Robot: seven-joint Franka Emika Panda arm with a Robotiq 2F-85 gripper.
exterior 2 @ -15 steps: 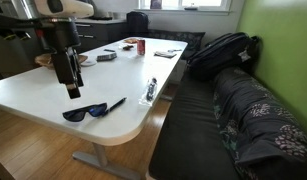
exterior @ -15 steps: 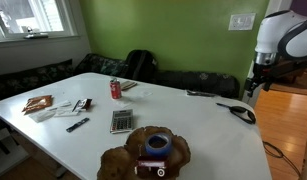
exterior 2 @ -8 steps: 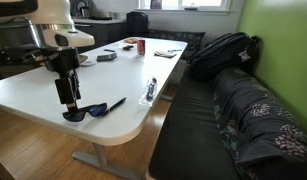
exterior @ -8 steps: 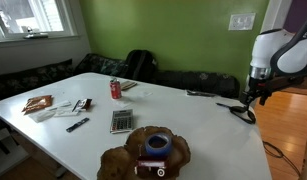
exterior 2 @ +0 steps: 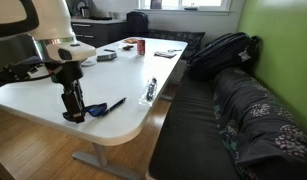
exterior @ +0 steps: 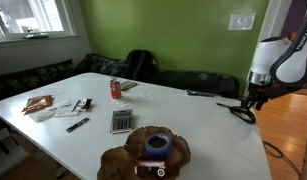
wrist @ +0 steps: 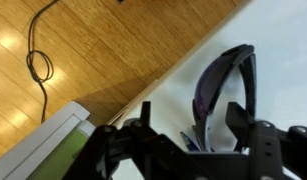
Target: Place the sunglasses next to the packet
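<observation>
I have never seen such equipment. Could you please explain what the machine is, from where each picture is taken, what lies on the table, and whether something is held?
The machine is a robot arm with two fingers at its end for grasping. Two pictures come from cameras standing in the room; they see the same white table from different places. The third comes from a camera on the wrist, looking past the fingers. On the table lie sunglasses, a dark stick beside them, a red can, a calculator, and what looks like a brown wooden bowl with a blue roll in it. Nothing is held yet: the open fingers stand on either side of the sunglasses, near the table's edge.
</observation>
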